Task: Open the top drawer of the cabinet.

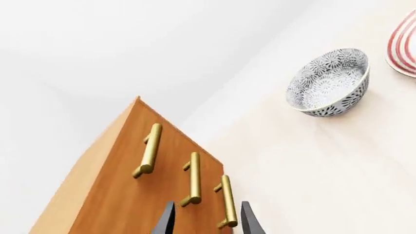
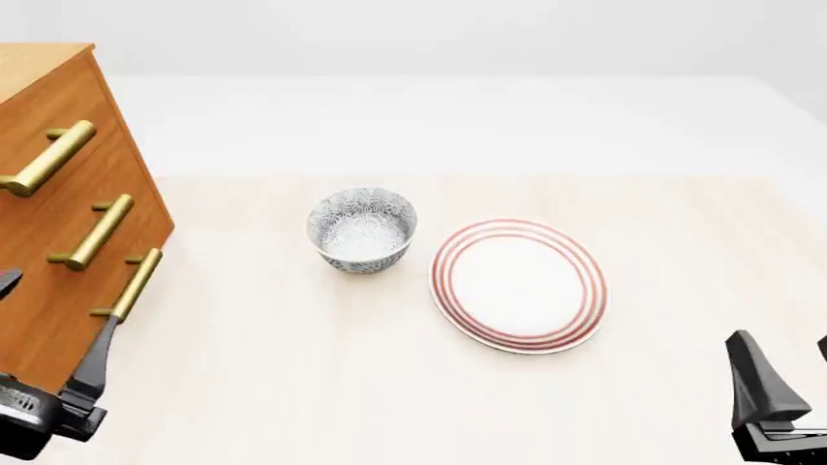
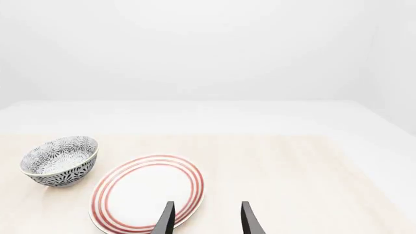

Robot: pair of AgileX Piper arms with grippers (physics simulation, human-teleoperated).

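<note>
The cabinet (image 2: 145, 208) stands at the table's left edge, its orange-brown front flush. The top drawer (image 2: 91, 108) carries the highest brass bar handle (image 2: 49, 158); two like handles sit below it. In the left wrist view the cabinet (image 1: 104, 204) fills the lower part, with the top drawer's handle (image 1: 149, 148) farthest from the fingers. My left gripper (image 2: 52, 320) is open and empty, a little short of the cabinet front, level with the lowest handle (image 1: 226, 202). My right gripper (image 2: 785, 363) is open and empty at the near right.
A blue-and-white patterned bowl (image 2: 362, 229) stands mid-table, a red-ringed white plate (image 2: 518, 283) to its right. Both show in the right wrist view, the bowl (image 3: 60, 161) and plate (image 3: 146, 192) ahead of the right gripper (image 3: 206, 219).
</note>
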